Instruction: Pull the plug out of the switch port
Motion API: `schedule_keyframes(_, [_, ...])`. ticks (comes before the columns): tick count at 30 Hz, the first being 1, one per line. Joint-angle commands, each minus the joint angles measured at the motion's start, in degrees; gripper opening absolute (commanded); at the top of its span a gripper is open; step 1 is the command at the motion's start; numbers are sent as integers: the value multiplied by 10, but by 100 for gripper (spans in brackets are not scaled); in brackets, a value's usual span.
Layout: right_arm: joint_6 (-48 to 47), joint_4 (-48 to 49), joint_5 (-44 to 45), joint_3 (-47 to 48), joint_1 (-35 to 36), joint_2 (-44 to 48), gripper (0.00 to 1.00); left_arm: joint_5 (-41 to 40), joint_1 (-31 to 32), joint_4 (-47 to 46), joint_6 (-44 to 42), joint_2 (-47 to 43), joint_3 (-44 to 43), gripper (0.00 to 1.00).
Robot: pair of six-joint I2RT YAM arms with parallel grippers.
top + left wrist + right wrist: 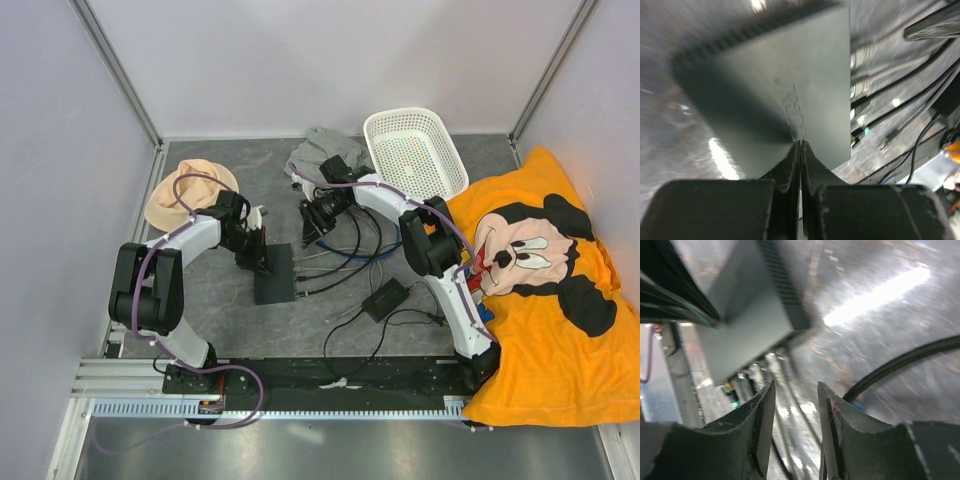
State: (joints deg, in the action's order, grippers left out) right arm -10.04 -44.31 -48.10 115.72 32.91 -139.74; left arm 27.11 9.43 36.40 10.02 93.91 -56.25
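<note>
Switch (273, 277) lies flat mid-table, the left gripper (800, 146) pressed shut with its tips on the top face, the right gripper (796, 386) spread and empty near the port edge, where plugs (861, 132) look seated: pull apparently not yet done.

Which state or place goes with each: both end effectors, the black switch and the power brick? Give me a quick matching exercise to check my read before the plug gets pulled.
Column 1:
1 left end effector
2 right end effector
3 switch
4 power brick

Column 2:
A open, holding nothing
B shut, tips at the switch's top face
C flat box, cables plugged into its right side
D small, lying right of the switch

Pairs: 1-B; 2-A; 3-C; 4-D
</note>
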Motion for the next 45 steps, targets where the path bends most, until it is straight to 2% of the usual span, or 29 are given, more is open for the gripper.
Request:
schedule_keyframes(1, [2, 3, -76, 21, 9, 0, 47, 23, 9, -36, 8, -13, 6, 4])
schedule_keyframes(31, [26, 13, -75, 35, 37, -67, 48, 3, 9, -54, 3, 11, 18, 4])
schedule_keyframes(45, [35, 23, -20, 35, 44, -75, 36, 6, 9, -59, 3, 17, 16, 4])
